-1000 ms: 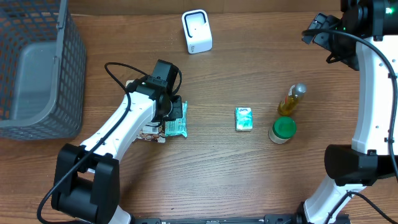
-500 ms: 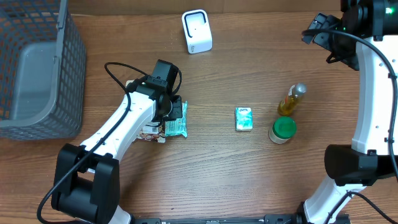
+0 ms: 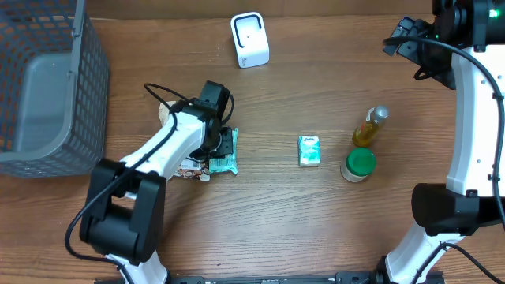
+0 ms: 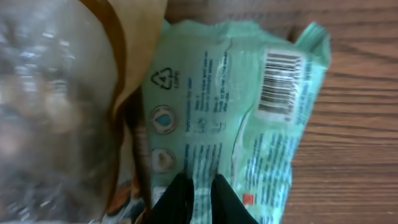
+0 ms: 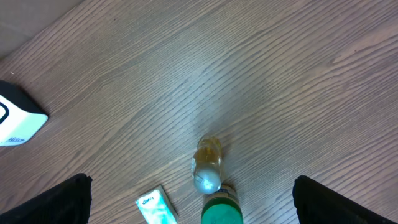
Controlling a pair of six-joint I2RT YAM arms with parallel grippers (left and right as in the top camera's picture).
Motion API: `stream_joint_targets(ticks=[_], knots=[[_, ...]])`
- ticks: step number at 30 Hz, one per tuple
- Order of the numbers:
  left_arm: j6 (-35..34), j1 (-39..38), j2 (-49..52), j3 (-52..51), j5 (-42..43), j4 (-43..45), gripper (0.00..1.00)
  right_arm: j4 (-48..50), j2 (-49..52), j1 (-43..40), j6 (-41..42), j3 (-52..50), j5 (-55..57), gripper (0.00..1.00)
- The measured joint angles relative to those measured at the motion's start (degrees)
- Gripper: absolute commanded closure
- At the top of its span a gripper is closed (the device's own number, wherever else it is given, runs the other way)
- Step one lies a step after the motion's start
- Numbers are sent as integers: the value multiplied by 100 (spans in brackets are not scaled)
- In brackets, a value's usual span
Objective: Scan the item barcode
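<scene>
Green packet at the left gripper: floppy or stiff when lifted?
Likely floppy: the green packet is thin crinkled film, so it may droop if the left gripper lifts it. Probably light, being so flat. Glossy wrap could slip, and the barcode may curl.

Has basket (image 3: 88,95) far left, scanner (image 3: 249,39) far centre. Has packet (image 3: 224,163) left of box (image 3: 309,150), bottle (image 3: 369,128) right, jar (image 3: 360,163) just nearer.

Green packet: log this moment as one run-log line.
left gripper: jaws shut, empty, over green packet | barcode: facing up | right gripper: open, empty | white scanner: apart from packet
</scene>
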Motion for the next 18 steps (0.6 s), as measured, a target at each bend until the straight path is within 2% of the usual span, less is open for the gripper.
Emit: stream_joint_targets(ticks=[18], knots=[[2,0,59,0,404,22,78,0,0,0,2,0,-2,0]])
